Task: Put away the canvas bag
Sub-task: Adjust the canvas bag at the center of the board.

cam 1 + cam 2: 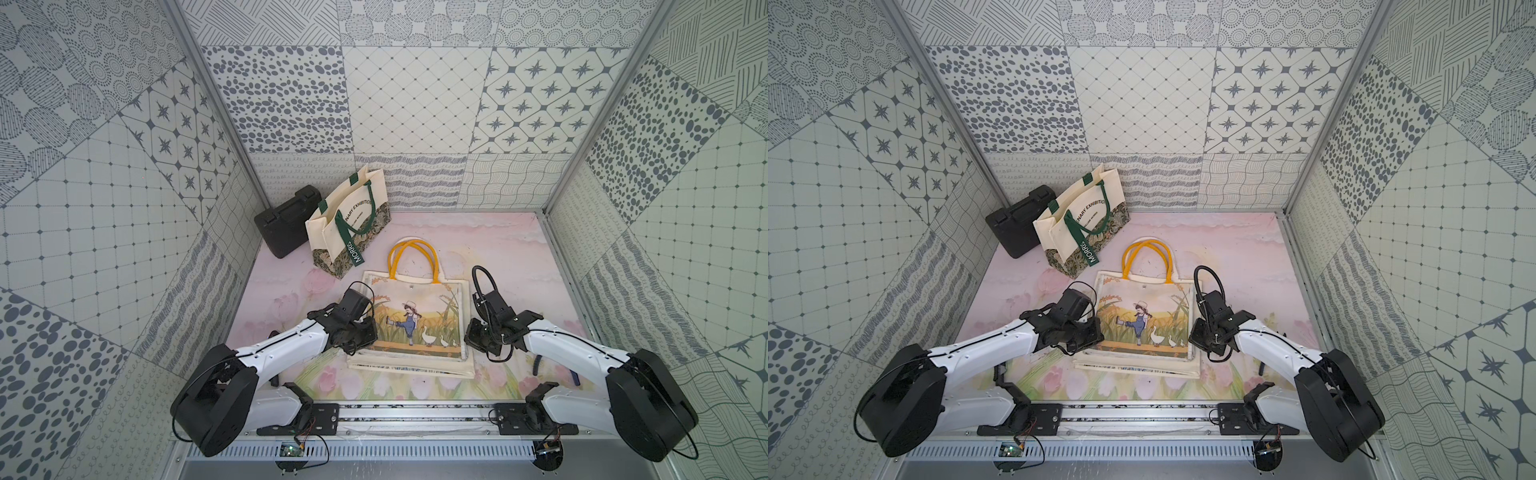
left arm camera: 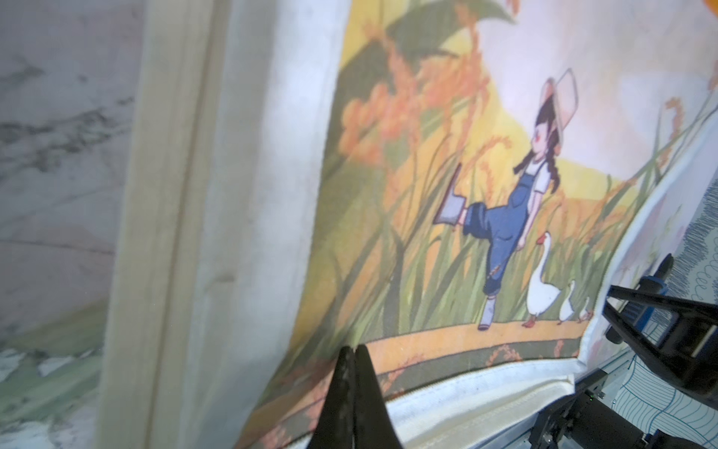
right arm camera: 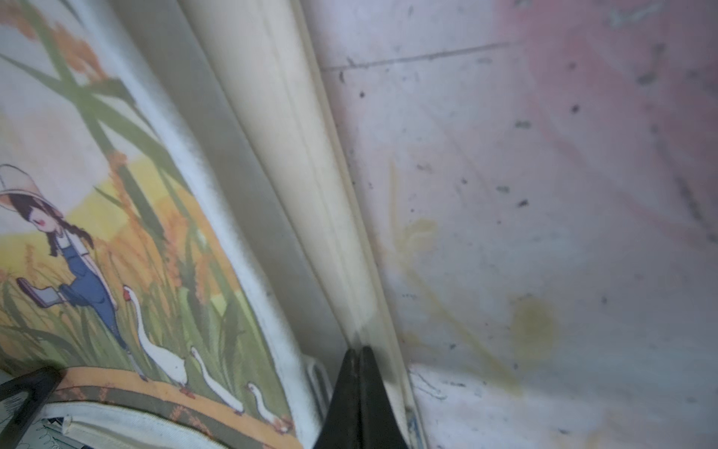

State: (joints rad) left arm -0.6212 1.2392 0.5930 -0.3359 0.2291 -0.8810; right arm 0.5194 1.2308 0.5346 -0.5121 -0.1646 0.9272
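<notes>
Flat, square printed canvas bag [image 1: 419,307] with yellow cord handles [image 1: 390,259] lies between my grippers. Left gripper [image 2: 354,350] and right gripper [image 3: 358,352] are closed, tips at its side edges.

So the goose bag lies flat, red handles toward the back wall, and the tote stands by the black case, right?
No: the handles are yellow, not red, as both top views show. Otherwise right: the goose bag lies flat, handles toward the back wall, and the tote stands by the black case.
</notes>
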